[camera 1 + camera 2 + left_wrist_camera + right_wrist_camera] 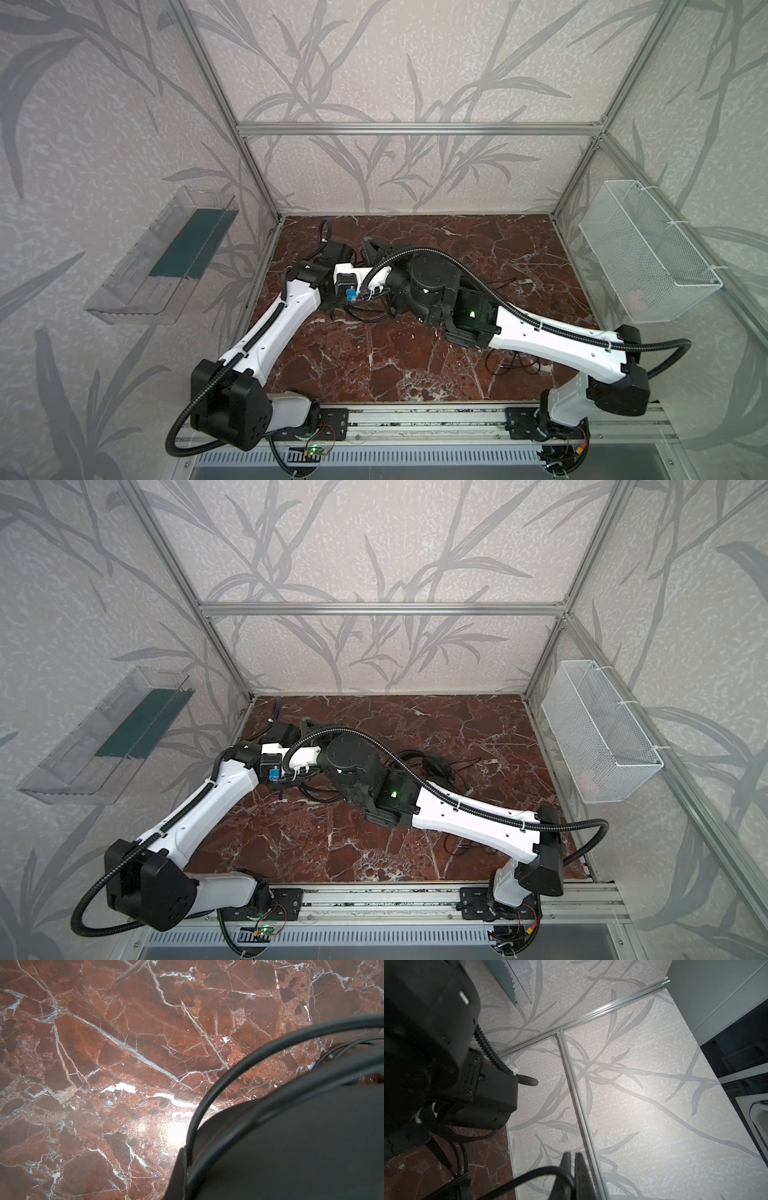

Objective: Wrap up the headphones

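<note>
A: Item one: black over-ear headset with thin wire headband (228, 1076). Location?

B: Raised off the red-brown marble tabletop (415, 365), far left part, where the two arms meet. Mostly hidden under them in both top views. Twin headband wires arching over bare marble in the left wrist view, beside a dark mass: earcup or finger, impossible to tell.

A: Left hand (337, 252)?

B: Clenched. Apparently gripping the headset at the headband; contact itself hidden.

A: Right hand (573, 1167)?

B: Clenched too, fingers pressed nearly together, thin black cable (533, 1174) pinched between them, tips aimed toward the patterned wall (654, 1084).

A: Item two?

B: Second black headset (434, 764), lying on the tabletop just beyond the right arm's elbow, untouched. Loose lead (505, 368) on the marble nearer the front.

A: Handling notes, item one.

B: Probably light. Headband springy, likely stiff enough to serve as a core. Earcups padded, soft, apt to squash and slip under a pinch. Cable limp, thin, smooth; prone to sliding through closed fingers and to snagging on the arms' ribbed hoses (415, 251). Joint of cable and earcup likely fragile: no hard tugs.

A: Best purchase?

B: Headband near an earcup for the holding hand. Cable a short way from the wound part for the wrapping hand, lightly taut.
</note>
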Action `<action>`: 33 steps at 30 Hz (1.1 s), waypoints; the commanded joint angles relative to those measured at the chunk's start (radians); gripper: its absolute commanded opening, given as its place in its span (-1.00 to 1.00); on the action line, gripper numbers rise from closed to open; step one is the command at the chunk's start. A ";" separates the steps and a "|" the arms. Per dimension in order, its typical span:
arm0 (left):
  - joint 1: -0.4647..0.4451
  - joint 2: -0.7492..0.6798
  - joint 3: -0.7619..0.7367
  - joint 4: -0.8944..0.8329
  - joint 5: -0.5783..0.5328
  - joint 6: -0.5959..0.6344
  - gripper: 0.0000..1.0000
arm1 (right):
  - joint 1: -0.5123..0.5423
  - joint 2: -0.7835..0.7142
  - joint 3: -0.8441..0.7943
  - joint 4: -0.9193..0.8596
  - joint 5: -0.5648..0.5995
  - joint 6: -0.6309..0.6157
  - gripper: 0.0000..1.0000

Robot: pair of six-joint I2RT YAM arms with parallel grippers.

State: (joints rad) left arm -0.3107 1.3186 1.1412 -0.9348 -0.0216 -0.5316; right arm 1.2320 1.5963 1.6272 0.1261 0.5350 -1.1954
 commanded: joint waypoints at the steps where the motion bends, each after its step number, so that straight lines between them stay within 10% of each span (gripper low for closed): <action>1: -0.016 -0.019 -0.005 0.036 -0.015 0.021 -1.00 | -0.036 -0.010 0.125 0.153 -0.059 0.081 -0.91; 16: -0.059 -0.074 -0.031 0.054 -0.027 0.033 -1.00 | -0.240 0.064 0.223 0.001 -0.189 0.419 -0.55; 21: -0.064 -0.073 -0.032 0.050 -0.025 0.036 -1.00 | -0.266 0.056 0.207 -0.032 -0.249 0.436 -0.91; 33: -0.131 -0.114 -0.061 0.049 -0.007 0.064 -1.00 | -0.349 0.172 0.398 -0.147 -0.332 0.445 -1.00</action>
State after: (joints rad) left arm -0.4114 1.2457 1.0889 -0.8963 -0.0429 -0.4915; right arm 0.9028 1.7329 1.9400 -0.0143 0.2310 -0.7700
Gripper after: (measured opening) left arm 0.061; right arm 0.057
